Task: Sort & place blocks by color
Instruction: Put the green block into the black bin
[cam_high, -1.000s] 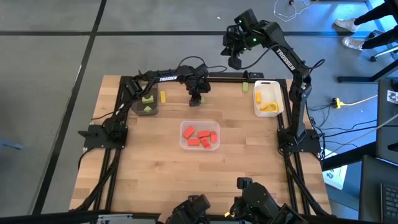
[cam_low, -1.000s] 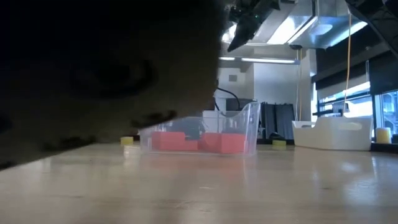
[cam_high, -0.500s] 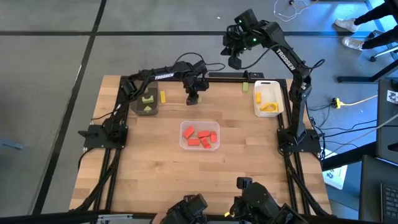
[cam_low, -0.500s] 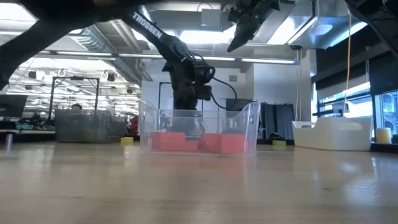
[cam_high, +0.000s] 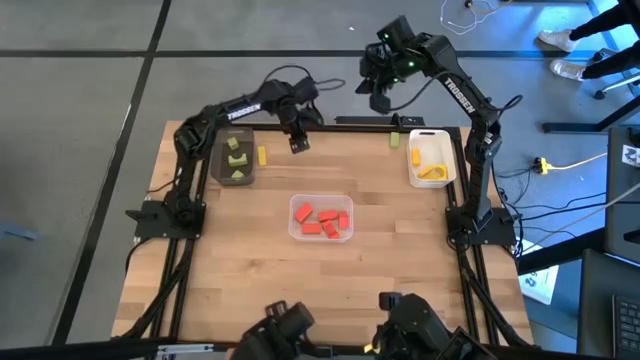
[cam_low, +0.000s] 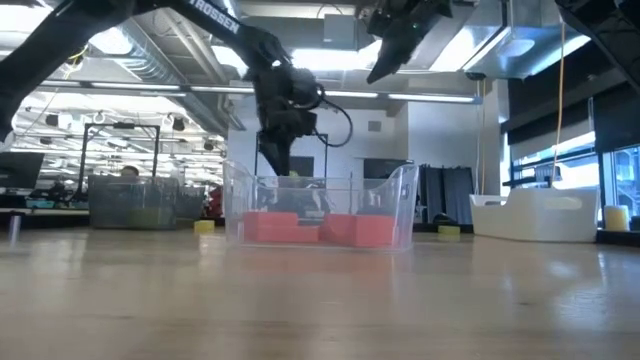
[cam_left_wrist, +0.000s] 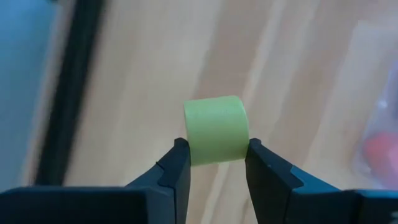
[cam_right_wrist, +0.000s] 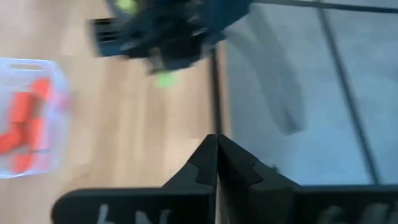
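Observation:
My left gripper hangs over the far part of the table, right of the dark grey tray, and is shut on a light green cylinder block. That tray holds other light green blocks. Red blocks lie in the clear tray, and yellow blocks lie in the white tray. One yellow block rests flat on the table beside the grey tray. My right gripper, shut on nothing, is raised beyond the table's far edge. My left gripper pinches the light green cylinder block between its two fingers, on the block's two flat ends. The fingers point down from above. The block is lifted clear of the table.
A small block lies at the far edge next to the white tray. In the low view the clear tray stands in front of my left gripper, with the white tray to its right. Bare wood fills the table's near half.
My left gripper has risen and moved toward the table's left and far edges, nearer the dark grey tray. A dark, blurred thing has gone from the low view's foreground. My right arm has kept still.

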